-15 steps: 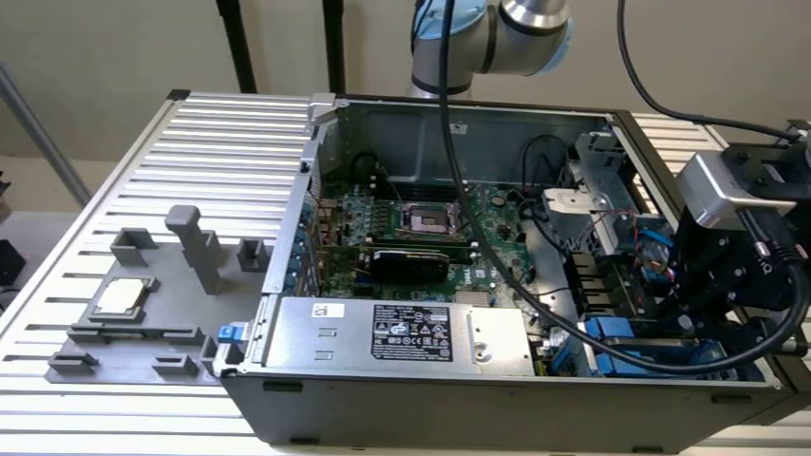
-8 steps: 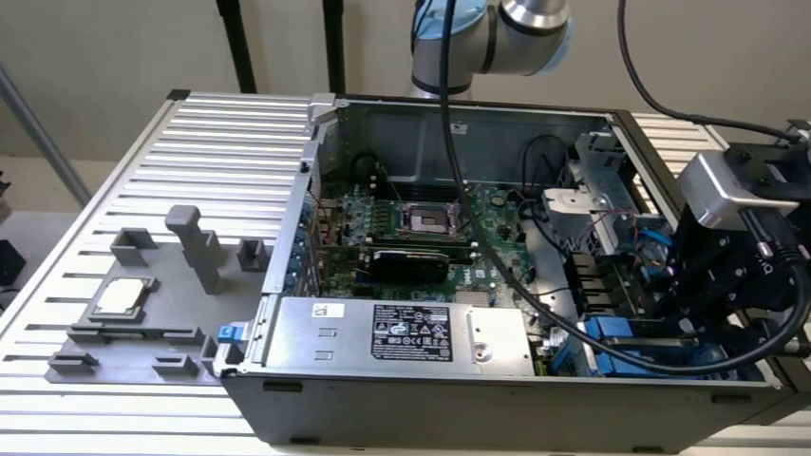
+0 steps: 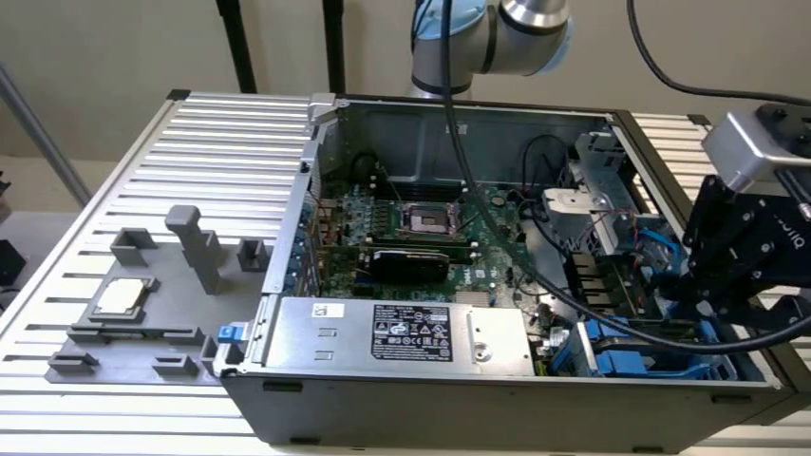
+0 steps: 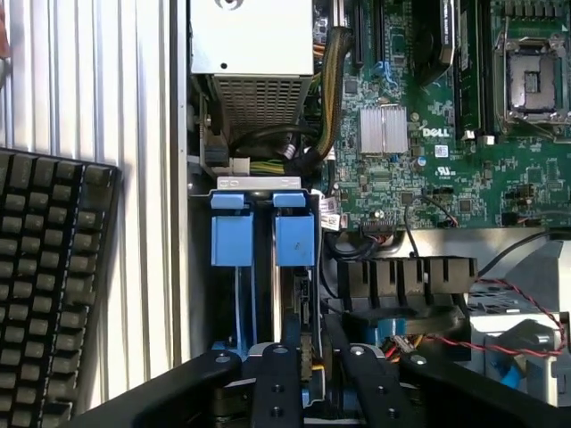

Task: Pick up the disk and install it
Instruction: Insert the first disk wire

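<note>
Gripper (image 4: 303, 374) fingers narrowly apart, low over blue-framed disk (image 4: 294, 239) in its bay

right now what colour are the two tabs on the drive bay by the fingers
Blue, both tabs, with black slots beneath them in the drive bay. The wrist view shows them best.

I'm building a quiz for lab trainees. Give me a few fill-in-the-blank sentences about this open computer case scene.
1. The open grey metal computer case lies on a ribbed white ____.
2. In the wrist view, two drive-bay tabs beside the green motherboard are coloured ____.
3. The small square silver chip rests on a grey fixture, toward the exterior view's ____ of the case.
4. In the wrist view, beside the case lies a black ____.

Missing words: table; blue; left; keyboard
</note>
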You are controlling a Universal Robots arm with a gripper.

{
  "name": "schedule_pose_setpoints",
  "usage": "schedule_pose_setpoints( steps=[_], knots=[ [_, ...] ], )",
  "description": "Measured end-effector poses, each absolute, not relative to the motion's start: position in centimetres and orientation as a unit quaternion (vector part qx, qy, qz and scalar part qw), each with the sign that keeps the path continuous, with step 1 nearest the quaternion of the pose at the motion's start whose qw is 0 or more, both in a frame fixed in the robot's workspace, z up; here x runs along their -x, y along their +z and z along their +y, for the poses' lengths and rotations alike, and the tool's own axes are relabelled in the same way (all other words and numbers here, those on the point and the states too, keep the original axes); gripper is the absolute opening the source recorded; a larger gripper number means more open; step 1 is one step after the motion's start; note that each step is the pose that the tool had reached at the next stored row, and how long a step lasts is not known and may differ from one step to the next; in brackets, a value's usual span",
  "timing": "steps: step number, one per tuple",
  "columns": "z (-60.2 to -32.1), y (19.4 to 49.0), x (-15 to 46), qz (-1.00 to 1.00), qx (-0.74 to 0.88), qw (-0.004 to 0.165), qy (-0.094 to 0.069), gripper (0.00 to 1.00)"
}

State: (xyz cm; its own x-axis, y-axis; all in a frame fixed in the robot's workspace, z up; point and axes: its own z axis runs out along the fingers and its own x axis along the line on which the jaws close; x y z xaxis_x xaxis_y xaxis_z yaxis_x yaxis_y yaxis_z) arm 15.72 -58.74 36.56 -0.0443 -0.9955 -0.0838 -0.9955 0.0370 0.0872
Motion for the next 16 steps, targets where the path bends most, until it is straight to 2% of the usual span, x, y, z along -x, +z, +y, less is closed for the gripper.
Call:
schedule_pose_setpoints(
  steps=[5, 11, 16],
  knots=[
    [-58.7, 38.5, -15.2, 0.72, 0.691, 0.0, 0.061, 0.25],
    [-57.1, 38.6, -14.6, 0.72, 0.691, -0.001, 0.06, 0.25],
    [-56.7, 38.3, -14.6, 0.721, 0.691, -0.014, 0.046, 0.25]
  ],
)
